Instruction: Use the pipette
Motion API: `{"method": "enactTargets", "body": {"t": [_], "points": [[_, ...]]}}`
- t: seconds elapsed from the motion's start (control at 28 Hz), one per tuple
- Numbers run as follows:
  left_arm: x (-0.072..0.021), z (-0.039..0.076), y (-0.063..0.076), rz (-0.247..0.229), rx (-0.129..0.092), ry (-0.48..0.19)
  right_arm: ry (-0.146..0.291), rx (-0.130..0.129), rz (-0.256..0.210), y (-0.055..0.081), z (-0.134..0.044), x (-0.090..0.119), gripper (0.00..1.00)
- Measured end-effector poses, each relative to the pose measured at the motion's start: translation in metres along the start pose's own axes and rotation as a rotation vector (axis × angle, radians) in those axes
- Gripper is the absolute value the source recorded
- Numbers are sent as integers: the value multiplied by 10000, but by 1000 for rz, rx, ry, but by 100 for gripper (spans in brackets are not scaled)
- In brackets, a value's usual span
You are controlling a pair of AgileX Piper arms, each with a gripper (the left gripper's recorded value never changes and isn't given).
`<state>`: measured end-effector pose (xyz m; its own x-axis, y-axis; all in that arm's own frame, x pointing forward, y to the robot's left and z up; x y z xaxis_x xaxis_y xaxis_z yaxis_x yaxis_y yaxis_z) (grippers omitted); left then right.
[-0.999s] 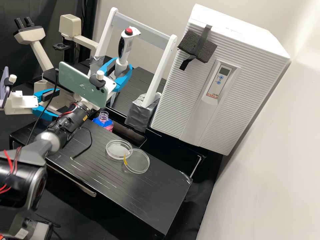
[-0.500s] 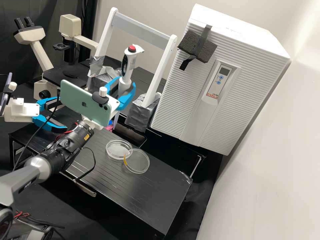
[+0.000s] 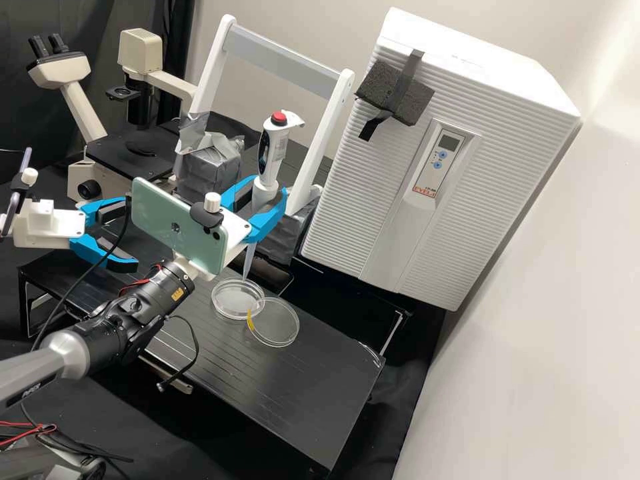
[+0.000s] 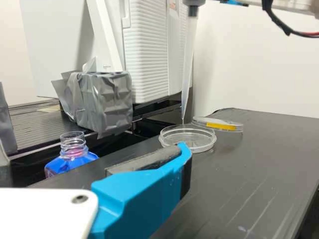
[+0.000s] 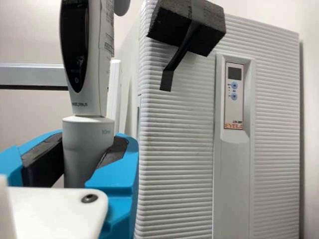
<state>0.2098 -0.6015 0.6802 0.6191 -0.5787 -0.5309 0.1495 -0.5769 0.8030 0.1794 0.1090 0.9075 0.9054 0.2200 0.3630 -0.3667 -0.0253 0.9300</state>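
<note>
A grey and white pipette (image 3: 270, 157) with a red button stands upright in my right gripper (image 3: 261, 200), which is shut on its lower body. Its clear tip (image 3: 245, 265) hangs just above the far rim of an open petri dish (image 3: 237, 298) on the black platform (image 3: 300, 393). The dish's lid (image 3: 273, 322), marked with a yellow strip, leans on the dish's near right side. In the left wrist view the tip (image 4: 187, 64) points down behind the dish (image 4: 188, 138). My left gripper (image 3: 127, 233) is open and holds nothing, over the left end of the platform.
A bottle of blue and pink liquid (image 4: 74, 149) stands open behind the platform. A white frame with tape-wrapped feet (image 3: 283, 223), a large white ribbed appliance (image 3: 433, 167) with a foam block (image 3: 395, 93), and a microscope (image 3: 80, 107) surround the area.
My right arm has carried the pipette down and to the right, from over the bottle to over the petri dish. The left gripper has sunk a little.
</note>
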Motion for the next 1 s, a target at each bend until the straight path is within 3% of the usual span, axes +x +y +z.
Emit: {"method": "enactTargets", "body": {"t": [0.57,1.0], "points": [[27,24,19,4,14,-22,-6,-11,12,28,15,-3,0],[36,-8,45,12,20,-16,-3,11,-29,-38,21,-25,0]]}}
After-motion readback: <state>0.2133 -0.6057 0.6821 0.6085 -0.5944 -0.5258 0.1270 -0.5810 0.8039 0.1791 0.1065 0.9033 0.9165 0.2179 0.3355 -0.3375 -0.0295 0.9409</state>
